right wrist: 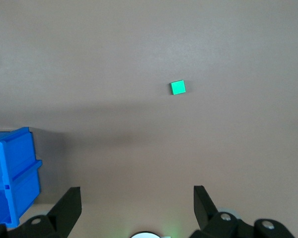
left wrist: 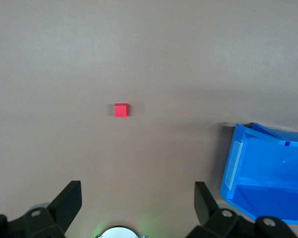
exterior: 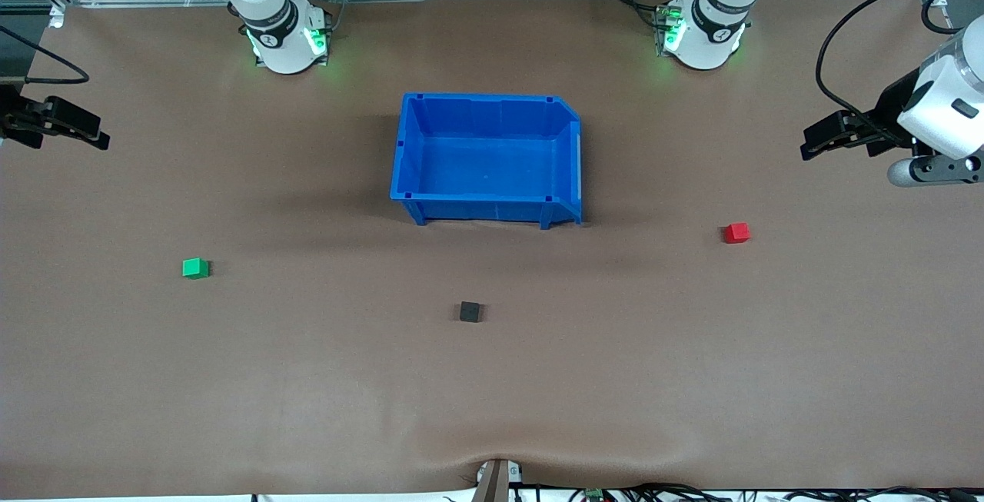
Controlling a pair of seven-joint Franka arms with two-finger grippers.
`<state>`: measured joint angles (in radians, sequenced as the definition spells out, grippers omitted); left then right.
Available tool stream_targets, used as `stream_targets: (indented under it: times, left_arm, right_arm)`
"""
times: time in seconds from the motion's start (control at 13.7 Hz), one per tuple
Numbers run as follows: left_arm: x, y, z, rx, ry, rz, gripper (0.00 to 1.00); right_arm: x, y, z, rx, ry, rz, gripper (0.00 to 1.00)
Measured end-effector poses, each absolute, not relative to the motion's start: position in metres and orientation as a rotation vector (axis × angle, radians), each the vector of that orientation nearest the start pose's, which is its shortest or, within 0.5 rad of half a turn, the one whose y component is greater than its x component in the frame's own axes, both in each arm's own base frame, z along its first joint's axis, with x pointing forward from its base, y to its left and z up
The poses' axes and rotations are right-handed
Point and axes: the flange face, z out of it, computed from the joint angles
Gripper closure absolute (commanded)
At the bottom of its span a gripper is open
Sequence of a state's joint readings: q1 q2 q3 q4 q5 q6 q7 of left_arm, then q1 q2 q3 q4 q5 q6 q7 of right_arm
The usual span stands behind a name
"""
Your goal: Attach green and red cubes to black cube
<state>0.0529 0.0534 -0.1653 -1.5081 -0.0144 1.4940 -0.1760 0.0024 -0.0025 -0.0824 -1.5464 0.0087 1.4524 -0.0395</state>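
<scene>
Nothing's started yet as far as we can tell: the small matte black cube (exterior: 470, 311) sits alone at 6 o'clock from the blue plastic bin (exterior: 421, 179), small matte green cube (exterior: 195, 268) around 8, small matte red cube (exterior: 736, 232) around 3. Left gripper (left wrist: 137, 198) and right gripper (right wrist: 137, 198) hover high near the table ends, fingers spread, empty. Next we'd drop onto a coloured cube.
</scene>
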Motion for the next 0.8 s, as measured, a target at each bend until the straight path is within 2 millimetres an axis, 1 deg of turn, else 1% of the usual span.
stream_targets:
  times: [0.36,0.51,0.66,0.73,0.8]
  left_arm:
    - [0.56,-0.061,0.617,-3.151,-0.102,0.112,0.0]
    - [0.564,-0.055,0.61,-3.15,-0.12,0.131,0.0]
    - [0.572,-0.044,0.595,-3.146,-0.149,0.175,0.0]
    - [0.579,-0.038,0.581,-3.144,-0.167,0.211,0.0]
    - [0.587,-0.03,0.564,-3.14,-0.188,0.256,0.0]
  right_arm:
    - [0.54,-0.041,0.63,-3.117,0.063,0.131,0.0]
    - [0.54,-0.039,0.63,-3.117,0.059,0.13,0.0]
    - [0.54,-0.039,0.631,-3.117,0.058,0.13,0.0]
    - [0.54,-0.039,0.63,-3.117,0.058,0.13,0.0]
    - [0.54,-0.039,0.63,-3.117,0.057,0.129,0.0]
